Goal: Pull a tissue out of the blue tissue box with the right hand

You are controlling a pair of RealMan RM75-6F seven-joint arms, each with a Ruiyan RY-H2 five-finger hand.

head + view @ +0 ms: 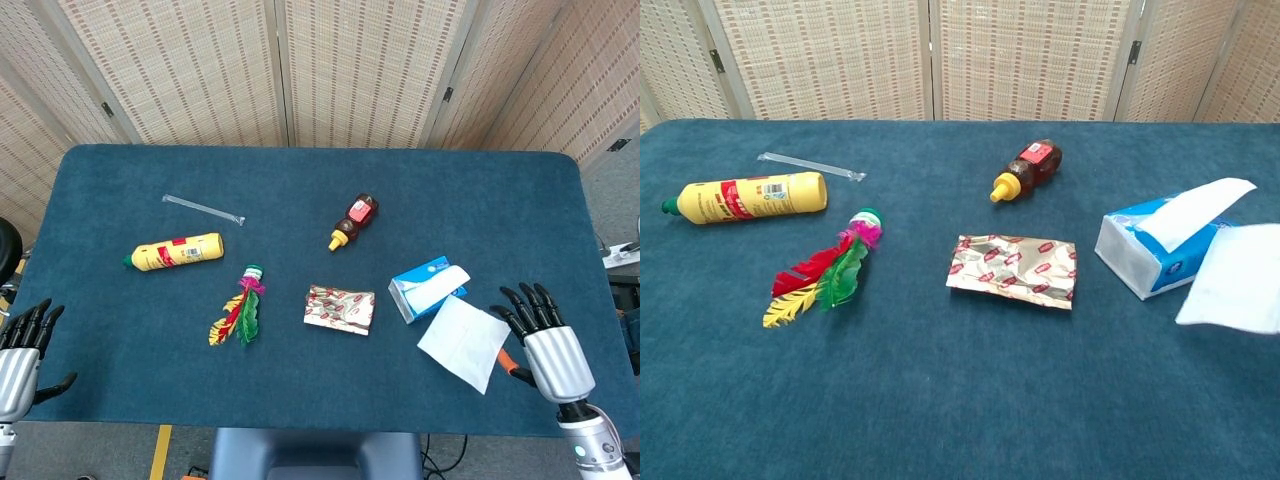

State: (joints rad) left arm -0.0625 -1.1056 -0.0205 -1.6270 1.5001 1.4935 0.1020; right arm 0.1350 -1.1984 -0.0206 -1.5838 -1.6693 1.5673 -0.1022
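Tissue (463, 342) is clear of the blue tissue box (421, 289); it hangs just on the near-right side of the box, held at its right edge by my right hand (548, 345), though the pinch itself is hidden, so I judge it held rather than see it. The pull looks done: next is only to carry or set it down. Box lies with its long axis running from near-left up to far-right, a fresh sheet poking out toward the far-right end; my left hand (18, 352) idles well left of the box, fingers apart, holding nothing.
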